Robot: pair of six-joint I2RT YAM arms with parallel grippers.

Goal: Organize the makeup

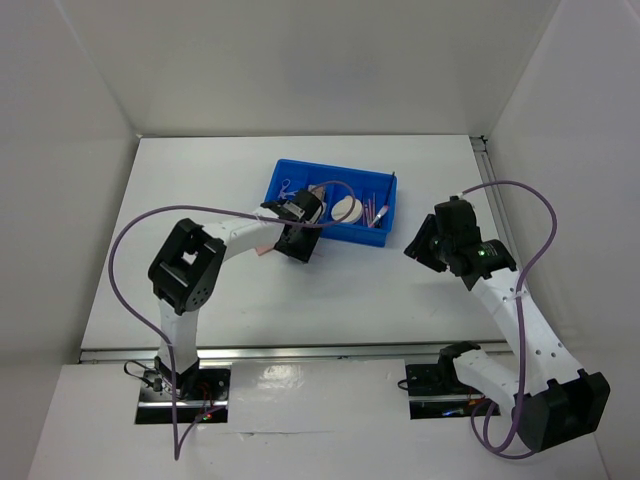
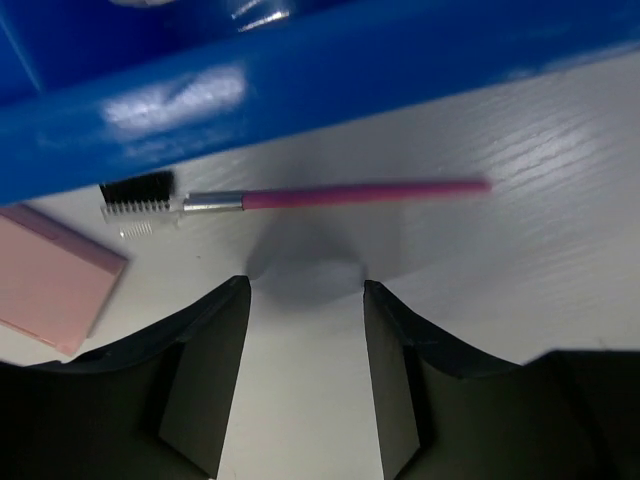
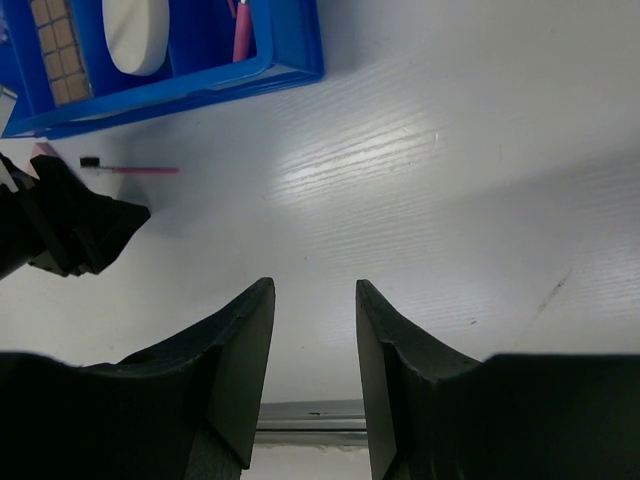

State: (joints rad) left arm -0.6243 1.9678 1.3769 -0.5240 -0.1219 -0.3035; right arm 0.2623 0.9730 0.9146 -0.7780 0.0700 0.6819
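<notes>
Mostly white table [image 1: 300, 300], white walls [image 1: 300, 60] (blue tray [image 1: 352, 238], pink brush [image 2: 340, 194] just outside)

Top view: bright, even, diffuse light from overhead. White table [image 1: 350, 300] and walls approach overexposure, low contrast. Shadows faint, soft-edged. Metal strip [image 1: 300, 352] at near edge shows specular glare.

Left wrist view: blue tray [image 2: 300, 90] wall out of focus, w/ white glare patches. Pink stick [image 2: 350, 193] slightly soft. Diffuse grey shadow on table btwn it and left gripper [image 2: 305, 288]. Gripper dark, edges blurred.

Right wrist view: broad glare streak across table centre, surface grain visible. Right gripper [image 3: 313, 285] underexposed, min. detail. Wide-angle stretch at frame edges.
</notes>
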